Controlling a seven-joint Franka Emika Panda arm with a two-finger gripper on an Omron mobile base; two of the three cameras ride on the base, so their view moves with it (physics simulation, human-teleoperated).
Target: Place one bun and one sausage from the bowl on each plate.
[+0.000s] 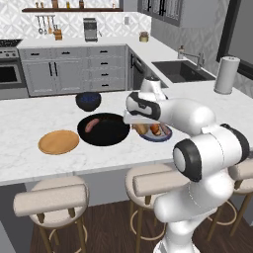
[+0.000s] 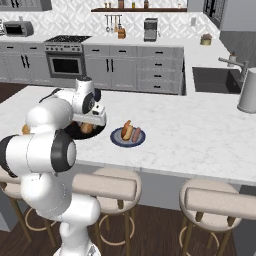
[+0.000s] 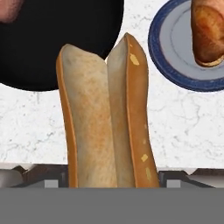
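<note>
The claw [image 3: 112,183] is gripping a bun [image 3: 105,118] between its two tips, and in the hand view the bun is standing up lengthwise out of the grip, its split side facing the camera, hanging above the white bench [image 1: 29,123] in the gap between the black bowl [image 1: 106,136] and the blue-grey plate [image 2: 128,142]. Judging by the task, the bun is being carried this way because it is on its way out of the bowl toward a plate that is lacking one. In the left base view the bowl is sitting near the middle of the bench and is holding one sausage [image 1: 91,125] at about ten o'clock inside it. The blue-grey plate, at three o'clock from the bowl, is already carrying a bun [image 2: 127,130] and a sausage [image 2: 136,134] lying side by side, so it looks finished. The wooden plate [image 1: 59,142], at about eight o'clock from the bowl, is lying bare, which makes it the likely destination. A small dark blue bowl [image 1: 88,101] is standing at eleven o'clock from the black one; what is inside it is too dark to tell.
</note>
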